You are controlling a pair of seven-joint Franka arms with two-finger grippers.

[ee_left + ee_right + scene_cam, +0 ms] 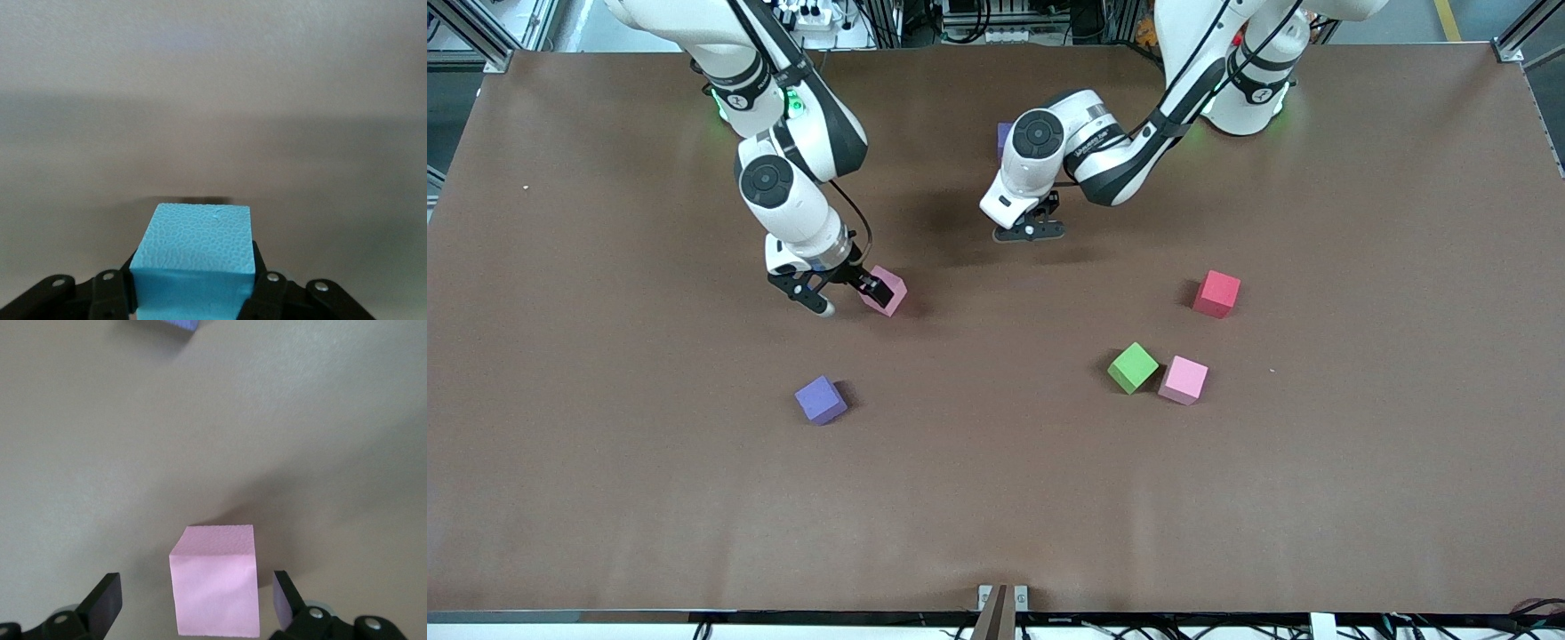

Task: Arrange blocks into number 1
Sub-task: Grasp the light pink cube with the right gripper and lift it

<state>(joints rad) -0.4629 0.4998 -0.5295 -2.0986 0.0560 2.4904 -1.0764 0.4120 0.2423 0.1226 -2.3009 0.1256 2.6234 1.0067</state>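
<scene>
Blocks: pink block [215, 580] bracketed, ungripped, by the spread right gripper [197, 600] mid-desk | light blue block [193, 263] clamped in the left gripper [195, 290], toward the desk's robot edge.

open table [996, 498] nearest camera, green block [1133, 367] touching pink block [1184, 380]

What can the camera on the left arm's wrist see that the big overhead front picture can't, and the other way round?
Only the left wrist view shows a light blue block gripped between the left gripper and its fingers; from the front the hand hides it.

Only the front view shows the right gripper open around a pink block, plus a purple block, green block, second pink block and red block.

Both show the brown table and the left gripper.
</scene>
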